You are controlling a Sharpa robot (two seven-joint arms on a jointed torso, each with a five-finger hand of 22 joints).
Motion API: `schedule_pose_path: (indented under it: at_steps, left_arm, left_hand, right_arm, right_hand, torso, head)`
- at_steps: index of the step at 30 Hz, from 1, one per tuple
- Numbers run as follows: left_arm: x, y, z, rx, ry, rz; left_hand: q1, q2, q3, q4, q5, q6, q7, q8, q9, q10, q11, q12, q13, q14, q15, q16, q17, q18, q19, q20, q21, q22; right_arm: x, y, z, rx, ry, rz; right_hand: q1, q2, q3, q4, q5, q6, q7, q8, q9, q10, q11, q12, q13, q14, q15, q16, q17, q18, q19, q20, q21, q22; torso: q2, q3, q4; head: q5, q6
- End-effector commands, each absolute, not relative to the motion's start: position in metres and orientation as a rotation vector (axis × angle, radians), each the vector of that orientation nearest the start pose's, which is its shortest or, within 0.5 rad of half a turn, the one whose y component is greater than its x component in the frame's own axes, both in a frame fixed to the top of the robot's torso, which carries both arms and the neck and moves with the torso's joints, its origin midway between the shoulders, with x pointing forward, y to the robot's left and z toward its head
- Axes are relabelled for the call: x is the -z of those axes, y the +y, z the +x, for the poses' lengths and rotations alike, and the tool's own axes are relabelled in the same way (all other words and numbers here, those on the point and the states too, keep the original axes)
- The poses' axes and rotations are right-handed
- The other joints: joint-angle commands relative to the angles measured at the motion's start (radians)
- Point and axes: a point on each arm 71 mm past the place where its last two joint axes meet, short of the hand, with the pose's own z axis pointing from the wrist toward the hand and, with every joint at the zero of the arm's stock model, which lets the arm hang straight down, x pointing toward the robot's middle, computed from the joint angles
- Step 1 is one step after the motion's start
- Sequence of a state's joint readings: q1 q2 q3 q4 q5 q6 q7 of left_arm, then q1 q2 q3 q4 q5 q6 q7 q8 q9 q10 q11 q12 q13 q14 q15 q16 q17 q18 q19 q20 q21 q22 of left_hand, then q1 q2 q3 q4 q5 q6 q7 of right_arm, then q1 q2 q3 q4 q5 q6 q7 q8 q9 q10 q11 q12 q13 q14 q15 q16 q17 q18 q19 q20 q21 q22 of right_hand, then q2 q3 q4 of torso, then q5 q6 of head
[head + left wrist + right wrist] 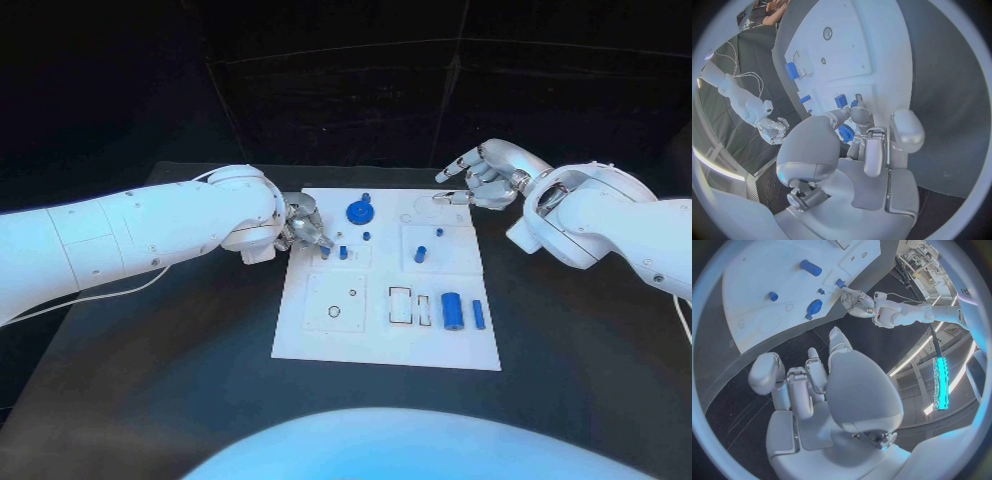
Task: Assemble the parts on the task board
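Observation:
The white task board (335, 335) lies mid-table. My left hand (306, 232) reaches over its left edge near the far end, and thumb and a finger pinch a small blue part (326, 249) just above the board; in the left wrist view the fingertips (856, 106) meet beside a blue block (841, 100). A blue gear-shaped part (359, 211) stands just beyond them. My right hand (483, 180) hovers off the board's far right corner with its fingers apart and nothing in them. A small blue peg (421, 254) stands mid-board.
A thick blue cylinder (451, 310) and a thin blue bar (477, 314) lie at the board's near right, beside two rectangular slots (408, 304). A round hole (335, 311) sits at the near left. Bare black table (173, 350) surrounds the board.

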State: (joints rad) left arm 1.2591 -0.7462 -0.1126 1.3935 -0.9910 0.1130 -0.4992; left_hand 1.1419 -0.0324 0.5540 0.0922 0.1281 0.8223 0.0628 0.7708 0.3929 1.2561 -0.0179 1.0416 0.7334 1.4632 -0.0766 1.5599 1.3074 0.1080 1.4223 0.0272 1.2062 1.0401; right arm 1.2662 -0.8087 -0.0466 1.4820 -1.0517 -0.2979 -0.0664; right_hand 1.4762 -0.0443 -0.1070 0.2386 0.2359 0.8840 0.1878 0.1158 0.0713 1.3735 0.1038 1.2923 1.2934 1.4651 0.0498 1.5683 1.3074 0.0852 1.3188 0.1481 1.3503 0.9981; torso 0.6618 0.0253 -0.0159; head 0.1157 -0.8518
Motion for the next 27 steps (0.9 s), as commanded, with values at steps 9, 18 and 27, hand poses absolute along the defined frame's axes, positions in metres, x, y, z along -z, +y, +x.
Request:
schedule_pose_path:
  at_steps: [9,18,27]
  left_arm:
    - [0.2331,0.2074,0.4951,0.354,2.392,-0.197]
    - [0.2340,0.2111,0.4942,0.332,2.407,-0.197]
    - [0.2339,0.2105,0.4936,0.334,2.407,-0.196]
  left_hand:
    - [0.008,0.004,0.144,-0.139,0.004,0.003,-0.005,0.007,0.001,0.007,-0.003,0.005,-0.001,0.104,-0.006,0.003,0.246,-0.003,0.004,-0.002,0.002,0.000]
    - [0.007,0.004,0.147,-0.140,0.004,0.003,-0.005,0.008,0.001,0.008,-0.003,0.005,-0.001,0.104,-0.007,0.003,0.246,-0.003,0.004,-0.002,0.003,0.000]
    - [0.007,0.003,0.149,-0.140,0.004,0.004,-0.006,0.008,0.001,0.008,-0.003,0.004,-0.002,0.104,-0.007,0.003,0.246,-0.003,0.004,-0.002,0.002,0.000]
  right_arm:
    - [0.1606,-0.1957,0.5046,-0.859,1.728,0.173]
    - [0.1606,-0.1962,0.5046,-0.858,1.729,0.174]
    - [0.1607,-0.1964,0.5046,-0.858,1.729,0.173]
  right_hand:
    - [-0.006,0.008,-0.007,-0.001,0.002,-0.001,-0.002,-0.001,-0.001,-0.004,0.000,-0.001,-0.001,0.106,-0.005,0.003,0.263,0.018,-0.005,-0.002,-0.007,-0.002]
    - [-0.006,0.008,-0.007,-0.001,0.002,-0.001,-0.002,-0.001,-0.001,-0.004,0.000,-0.001,-0.001,0.106,-0.005,0.003,0.263,0.018,-0.005,-0.002,-0.007,-0.002]
    - [-0.006,0.008,-0.007,-0.001,0.002,-0.001,-0.002,-0.001,-0.001,-0.004,0.000,-0.001,-0.001,0.106,-0.005,0.003,0.263,0.018,-0.005,-0.002,-0.007,-0.002]
  torso:
    - [0.000,-0.0001,0.0001]
    - [0.000,0.0003,-0.0005]
    - [0.000,0.0005,-0.0008]
  head:
    - [0.002,-0.004]
    - [0.004,-0.005]
    - [0.005,-0.004]
